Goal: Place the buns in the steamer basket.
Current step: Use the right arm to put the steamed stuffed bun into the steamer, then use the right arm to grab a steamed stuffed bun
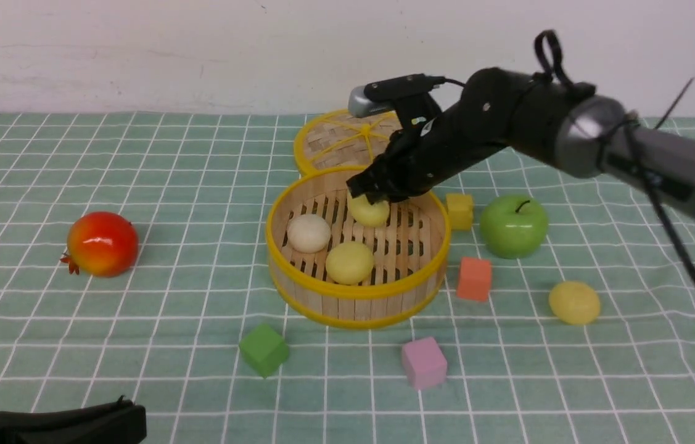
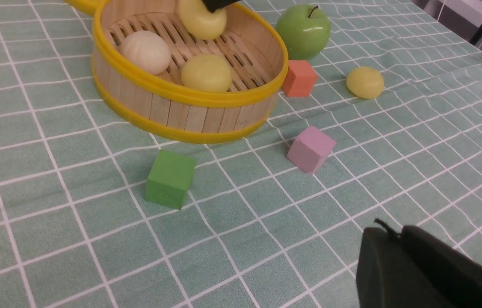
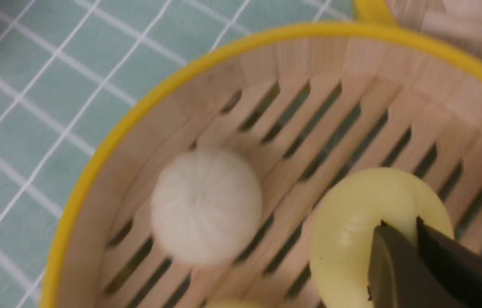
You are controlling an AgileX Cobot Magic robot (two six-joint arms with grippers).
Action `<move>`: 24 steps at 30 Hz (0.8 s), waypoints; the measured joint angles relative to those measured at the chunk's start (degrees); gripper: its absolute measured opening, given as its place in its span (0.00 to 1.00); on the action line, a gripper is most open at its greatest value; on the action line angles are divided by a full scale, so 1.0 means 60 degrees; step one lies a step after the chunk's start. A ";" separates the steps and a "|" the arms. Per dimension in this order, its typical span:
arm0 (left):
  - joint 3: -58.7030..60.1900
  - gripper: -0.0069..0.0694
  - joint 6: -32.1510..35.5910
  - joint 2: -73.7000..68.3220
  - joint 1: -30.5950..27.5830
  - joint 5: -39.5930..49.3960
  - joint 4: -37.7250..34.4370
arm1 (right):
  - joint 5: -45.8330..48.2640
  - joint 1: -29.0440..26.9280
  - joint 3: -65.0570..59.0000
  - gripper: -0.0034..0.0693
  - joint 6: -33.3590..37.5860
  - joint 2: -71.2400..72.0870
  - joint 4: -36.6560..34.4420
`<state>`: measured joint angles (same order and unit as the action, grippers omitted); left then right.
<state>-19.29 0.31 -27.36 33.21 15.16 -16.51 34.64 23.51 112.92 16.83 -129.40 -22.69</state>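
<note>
We see the right tool (image 1: 372, 192) reaching down into the steamer basket (image 1: 356, 302). Its two dark fingers (image 3: 388, 265) are almost together, with only a thin gap between them. The tips sit on top of the far yellow bun (image 1: 369, 213), close to the back wall of the basket. We cannot tell if the tool pinches this bun or just touches it, and we cannot tell if the bun rests on the slats.

The left tool (image 2: 394, 233) is raised at the near edge of the bench (image 1: 137, 345), well apart from everything. Its fingers lie side by side with no gap that we can see, and it holds nothing.

The white bun (image 1: 308, 233) sits on the slats at the left side of the basket, and its little folds meet at the top, so it points up. The near yellow bun (image 1: 350, 263) sits close to the front wall, round side up. The last yellow bun (image 1: 574, 302) lies out on the bench at the right, in front of the green apple (image 1: 514, 226) and to the right of the orange cube (image 1: 474, 279). All four buns are round lumps, so we see no long side on them. The basket stands flat in the middle of the bench, open side up
</note>
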 joint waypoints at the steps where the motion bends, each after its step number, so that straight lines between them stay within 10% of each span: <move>1: 0.0000 0.14 0.0000 0.0000 0.0000 0.0000 0.0000 | -0.0090 0.0000 0.0113 0.09 0.0000 -0.0135 -0.0003; 6: 0.0000 0.15 0.0000 0.0000 0.0000 0.0000 0.0000 | -0.0180 0.0030 0.0273 0.22 0.0000 -0.0502 -0.0011; 15: 0.0000 0.17 0.0000 0.0000 0.0000 0.0000 0.0000 | 0.1114 0.0017 0.0273 0.85 0.0007 0.0526 0.0177; 19: 0.0000 0.17 0.0000 0.0000 0.0000 0.0000 0.0000 | 0.3338 -0.0309 0.0297 0.85 -0.0181 0.1895 0.1045; 24: 0.0000 0.17 0.0000 0.0000 0.0000 0.0000 0.0000 | 0.5801 -0.1314 0.0170 0.61 -0.1596 0.2893 0.2852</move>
<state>-19.29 0.31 -27.36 33.21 15.16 -16.51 69.45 15.63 113.94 7.26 -112.04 -5.57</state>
